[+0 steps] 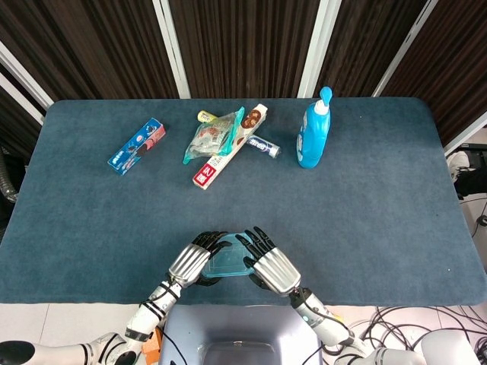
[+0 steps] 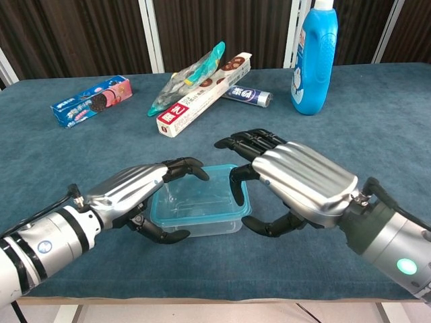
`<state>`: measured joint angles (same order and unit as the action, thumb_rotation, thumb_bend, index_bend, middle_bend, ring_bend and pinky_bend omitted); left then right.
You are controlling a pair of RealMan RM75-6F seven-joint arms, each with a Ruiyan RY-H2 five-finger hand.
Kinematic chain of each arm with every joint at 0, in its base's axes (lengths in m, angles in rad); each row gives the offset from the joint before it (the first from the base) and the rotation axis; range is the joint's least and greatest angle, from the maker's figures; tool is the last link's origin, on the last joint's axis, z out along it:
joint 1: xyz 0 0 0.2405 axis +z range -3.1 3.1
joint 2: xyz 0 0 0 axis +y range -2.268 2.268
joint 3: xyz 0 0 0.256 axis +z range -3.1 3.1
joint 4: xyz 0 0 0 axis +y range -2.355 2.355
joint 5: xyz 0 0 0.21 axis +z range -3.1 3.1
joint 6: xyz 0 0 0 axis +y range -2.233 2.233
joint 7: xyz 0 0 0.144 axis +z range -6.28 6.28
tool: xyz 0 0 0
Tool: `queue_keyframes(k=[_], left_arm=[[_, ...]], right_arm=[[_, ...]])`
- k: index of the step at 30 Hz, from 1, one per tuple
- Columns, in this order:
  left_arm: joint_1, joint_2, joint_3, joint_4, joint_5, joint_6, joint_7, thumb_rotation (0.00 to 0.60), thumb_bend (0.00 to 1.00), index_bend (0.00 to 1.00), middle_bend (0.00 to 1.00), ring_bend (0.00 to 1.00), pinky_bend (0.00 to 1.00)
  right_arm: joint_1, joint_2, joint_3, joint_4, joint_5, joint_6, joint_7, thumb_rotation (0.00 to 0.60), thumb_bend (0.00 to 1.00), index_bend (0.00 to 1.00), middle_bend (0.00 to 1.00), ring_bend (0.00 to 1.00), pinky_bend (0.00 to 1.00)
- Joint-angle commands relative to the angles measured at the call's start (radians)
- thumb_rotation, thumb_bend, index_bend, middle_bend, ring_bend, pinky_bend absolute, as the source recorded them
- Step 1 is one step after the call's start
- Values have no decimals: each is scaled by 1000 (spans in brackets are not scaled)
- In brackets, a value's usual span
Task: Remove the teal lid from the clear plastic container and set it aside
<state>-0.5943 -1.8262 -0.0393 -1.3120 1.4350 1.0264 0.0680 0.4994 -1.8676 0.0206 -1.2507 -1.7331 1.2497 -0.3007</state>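
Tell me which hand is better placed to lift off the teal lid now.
Probably the right hand: its fingers curl over the teal lid's right edge from above. The left hand wraps the clear container's left side lower down, suited to steadying it.

Even, bright overhead light falls across the table (image 1: 91, 228); soft shadows, sharp focus, highlights glinting on the metallic hands.
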Motion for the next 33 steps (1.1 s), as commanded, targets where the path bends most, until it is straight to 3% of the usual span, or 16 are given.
queue_keyframes(k=[1, 18, 33], left_arm=[[1, 0, 0, 0, -2, -2, -4, 600, 295, 484, 313, 222, 323], [3, 6, 6, 1, 5, 0, -6, 600, 295, 484, 331, 225, 323], [1, 9, 7, 5, 4, -5, 20, 600, 297, 500, 412, 227, 327]], right_arm=[[1, -2, -2, -3, 7, -5, 2, 600, 275, 561, 69, 0, 0], [10, -5, 9, -35, 39, -11, -9, 600, 276, 596, 69, 0, 0], [10, 15, 20, -96, 63, -8, -34, 600, 276, 589, 69, 0, 0]])
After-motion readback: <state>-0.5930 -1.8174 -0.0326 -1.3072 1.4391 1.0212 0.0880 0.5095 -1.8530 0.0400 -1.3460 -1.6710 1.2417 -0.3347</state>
